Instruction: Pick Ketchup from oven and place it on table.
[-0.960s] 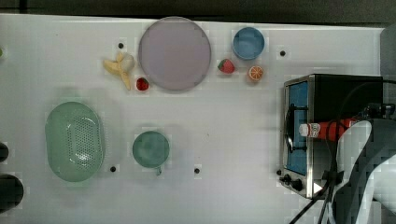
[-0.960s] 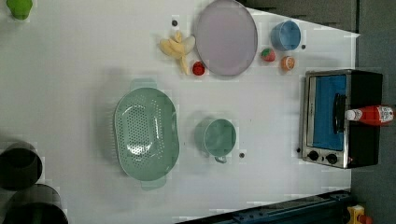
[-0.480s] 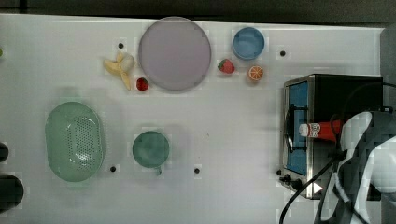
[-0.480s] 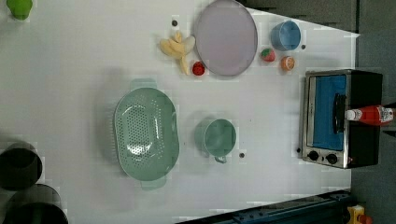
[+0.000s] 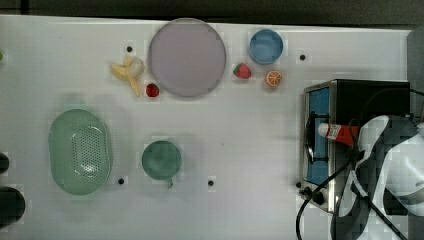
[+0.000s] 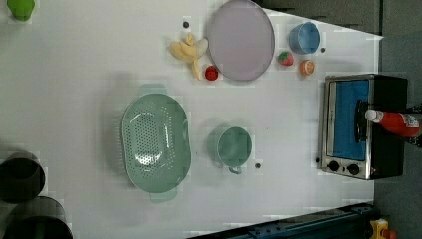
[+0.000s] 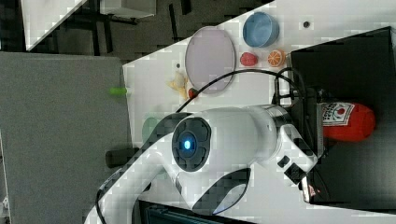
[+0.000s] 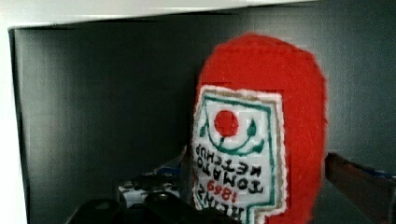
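- Gripper [image 8: 233, 212]: we find it released, jaws spread wide. In the wrist view one dark finger [image 8: 359, 182] stands just beside the bottle's flank. We cannot tell whether it touches.
- We see the slim red fabric ketchup bottle with a white cap and a white-and-red label [image 5: 340, 134] lying on its side on the roof of the boxy black toaster oven with a silver front frame and blue-tinted glass door [image 5: 370, 100]. Its cap reaches past the roof's front edge, over the door.
- In the wrist view the ketchup bottle [image 8: 261, 140] shows its rounded base and label close up, with the oven's dark roof around it.
- We place the oven at the large flat white table's [image 5: 250, 125] right edge in the top view, with its door facing the table's middle.
- The white robot arm [image 5: 395, 165] reaches over the oven's roof from the top view's lower right corner, and its dark cables hang past the oven's knobs.
- Along the table's upper edge in the top view we note a round lilac plate [image 5: 186, 57], a small blue bowl [image 5: 266, 46], a red strawberry [image 5: 242, 71], an orange half [image 5: 273, 78] and a peeled yellow banana [image 5: 127, 72].
- Near the table's left edge in the top view rests an oval pale-green colander [image 5: 80, 150], and a green mug [image 5: 161, 160] stands beside it, apart.
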Controlling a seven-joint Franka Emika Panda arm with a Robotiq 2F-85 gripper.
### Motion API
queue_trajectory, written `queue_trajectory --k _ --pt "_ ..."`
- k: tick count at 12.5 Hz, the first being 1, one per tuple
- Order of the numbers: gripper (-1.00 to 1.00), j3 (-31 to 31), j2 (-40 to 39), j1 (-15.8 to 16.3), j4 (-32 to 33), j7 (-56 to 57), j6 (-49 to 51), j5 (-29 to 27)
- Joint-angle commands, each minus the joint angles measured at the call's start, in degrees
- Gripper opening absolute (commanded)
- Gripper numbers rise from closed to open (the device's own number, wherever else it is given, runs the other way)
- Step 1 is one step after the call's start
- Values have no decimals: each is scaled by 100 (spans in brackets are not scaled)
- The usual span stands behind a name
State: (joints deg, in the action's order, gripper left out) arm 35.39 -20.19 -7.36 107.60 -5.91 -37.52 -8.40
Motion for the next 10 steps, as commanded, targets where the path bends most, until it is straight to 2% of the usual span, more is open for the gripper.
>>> queue_trajectory --k 1,3,4,7,10 --pt "92 17 -90 -55 -15 -30 -160 -251" --pt "43 14 -90 -48 18 -31 -237 -267" --pt "27 22 -90 -48 3 -31 -237 -266" --pt "27 23 -28 -32 -106 -30 -223 -259" --pt "27 6 254 133 -547 99 -88 -106"
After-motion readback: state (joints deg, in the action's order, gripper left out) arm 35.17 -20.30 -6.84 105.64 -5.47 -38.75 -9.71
